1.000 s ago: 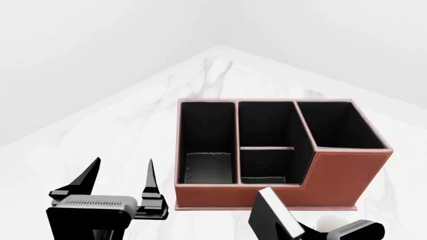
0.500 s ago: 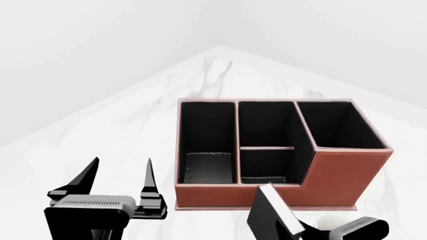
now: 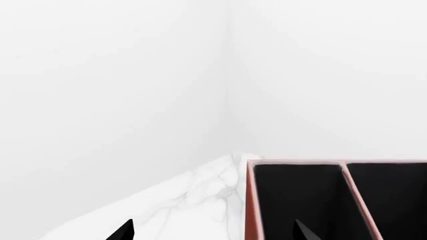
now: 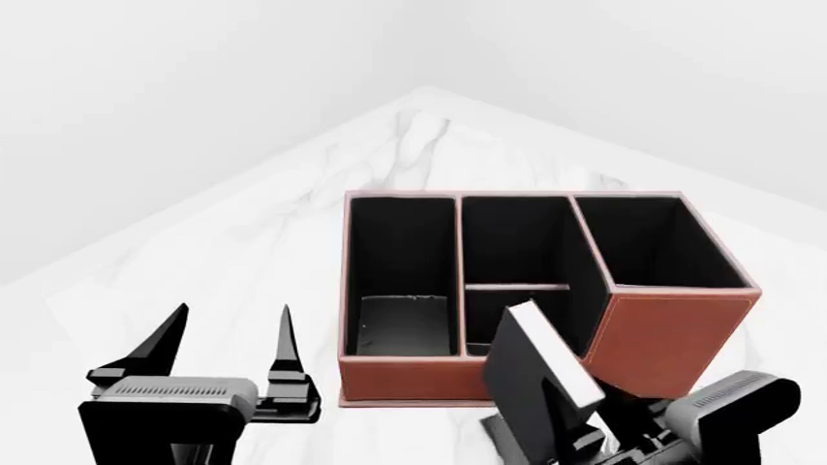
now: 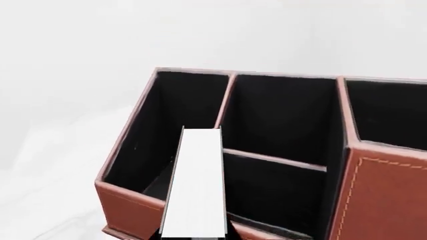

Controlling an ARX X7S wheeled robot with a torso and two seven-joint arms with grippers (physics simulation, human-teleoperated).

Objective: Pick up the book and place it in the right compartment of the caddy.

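The reddish-brown caddy (image 4: 665,334) stands in the middle of the white marble table, its black sections open upward. Its right compartment (image 4: 653,247) is the tall square one at the right end. My right gripper (image 4: 621,436) is shut on the book (image 4: 536,373), a black hardcover held tilted in the air just in front of the caddy's low front wall. The right wrist view shows the book's white page edges (image 5: 195,185) before the caddy (image 5: 380,200), in line with its left and middle sections. My left gripper (image 4: 230,312) hangs open and holds nothing, left of the caddy.
The marble table (image 4: 232,242) narrows to a far corner behind the caddy, with white walls beyond. The left wrist view shows the caddy's left end (image 3: 251,200) and the table edge (image 3: 167,195). A grey reflection lies on the left section's floor (image 4: 403,325).
My right gripper has risen and moved forward with the book; the book's top now overlaps the caddy's middle section. The left gripper has barely moved.
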